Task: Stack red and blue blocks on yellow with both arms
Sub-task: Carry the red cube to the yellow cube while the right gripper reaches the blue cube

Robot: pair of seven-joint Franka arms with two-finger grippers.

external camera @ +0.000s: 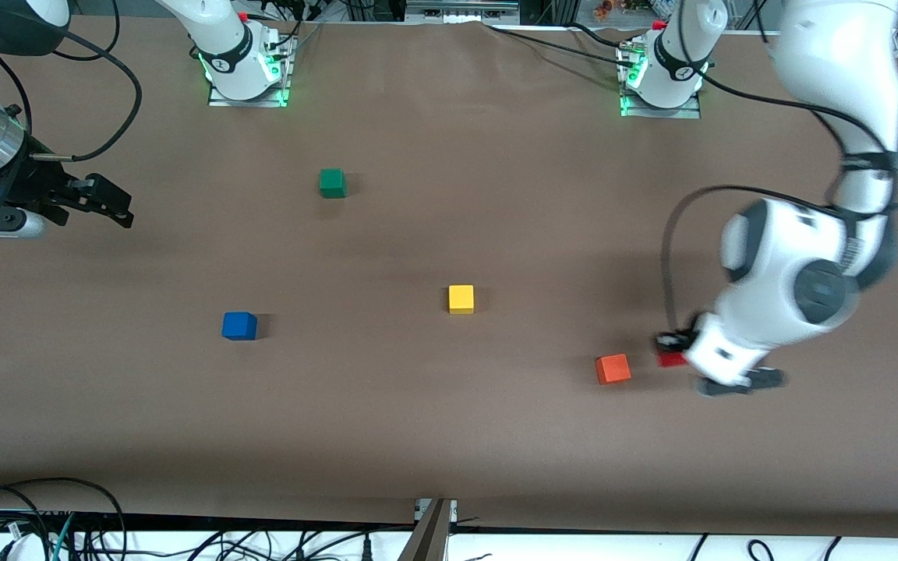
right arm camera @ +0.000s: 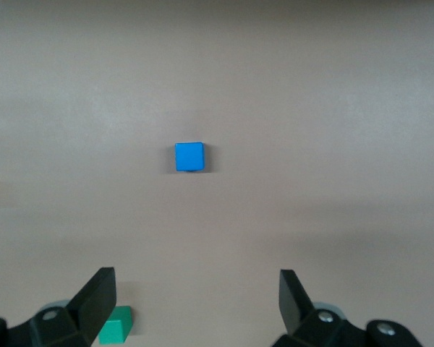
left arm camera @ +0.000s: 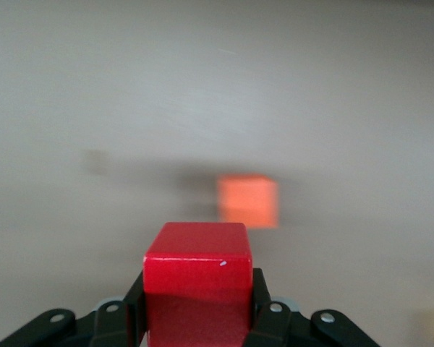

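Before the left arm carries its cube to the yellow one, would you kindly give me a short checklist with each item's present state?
1. Small matte deep-red cube clamped in the left gripper: ok.
2. Top of the small matte bright-yellow cube bare: ok.
3. Small matte orange cube beside the red cube, toward the yellow one, but the red cube is already lifted clear of it: ok.
4. Right gripper open, jaws wide, at the right arm's end of the table: ok.
5. Small matte bright-blue cube alone on the brown table: ok.
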